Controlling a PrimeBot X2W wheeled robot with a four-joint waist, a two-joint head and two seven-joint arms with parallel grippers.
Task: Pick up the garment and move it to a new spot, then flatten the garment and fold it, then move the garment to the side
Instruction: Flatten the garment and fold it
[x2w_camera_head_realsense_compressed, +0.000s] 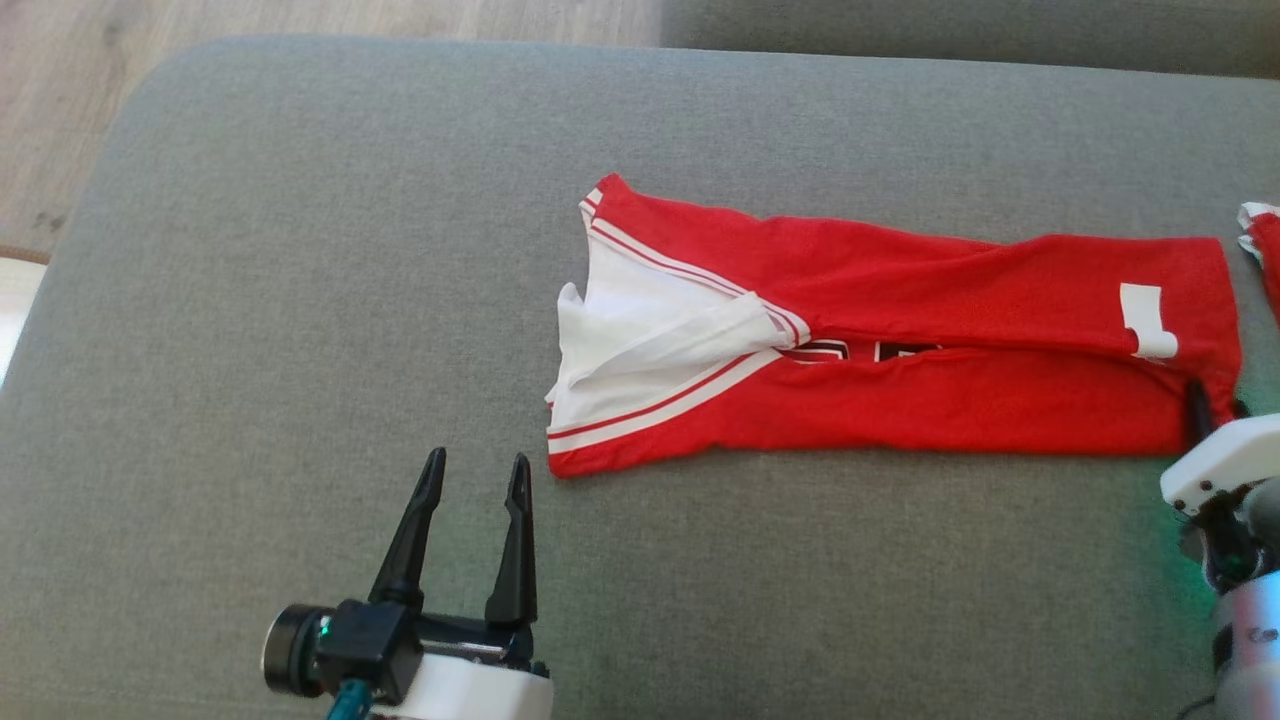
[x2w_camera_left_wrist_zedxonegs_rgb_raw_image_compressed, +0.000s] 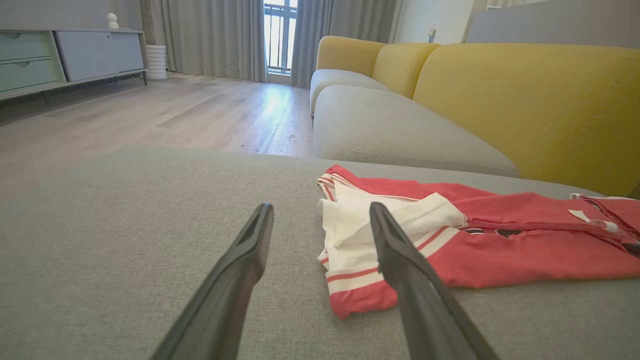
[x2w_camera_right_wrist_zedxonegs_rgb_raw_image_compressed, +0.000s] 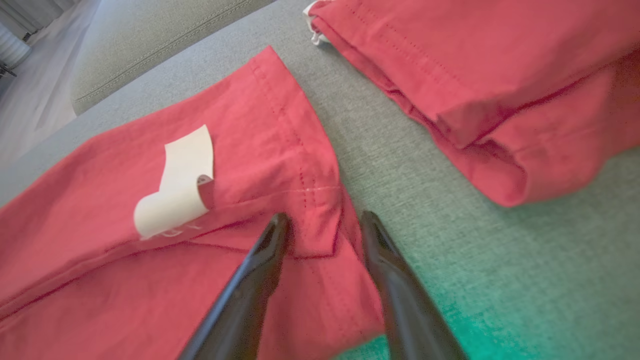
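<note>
1. The red garment (x2w_camera_head_realsense_compressed: 900, 330) lies flat on the grey seat cushion (x2w_camera_head_realsense_compressed: 300, 300), folded into a long band. It runs left to right from the cushion's middle toward its right side, with its white-lined end (x2w_camera_head_realsense_compressed: 640, 340) facing the left edge
2. The right gripper (x2w_camera_right_wrist_zedxonegs_rgb_raw_image_compressed: 325, 220) is down at the band's right end, on the front corner of the hem and near the white label (x2w_camera_right_wrist_zedxonegs_rgb_raw_image_compressed: 175, 185). Its jaws stand moderately apart with the hem corner between them, and as far as the wrist view shows they are not pinched on the cloth
3. The left gripper (x2w_camera_head_realsense_compressed: 478, 460) hovers wide and empty over bare cushion, just off the front corner of the white-lined end
4. Risk: the fingers may catch only the top layer of the folded corner, so a lift would peel the band open and undo the fold
5. Risk: with one end gripped and the other free, a pull would likely drag and bunch the cloth, so the left gripper probably needs its end first
6. Risk: a second red garment (x2w_camera_right_wrist_zedxonegs_rgb_raw_image_compressed: 475, 75) lies just beside this end, apart from it, so a carry toward the right side could push into it or heap one on the other
</note>
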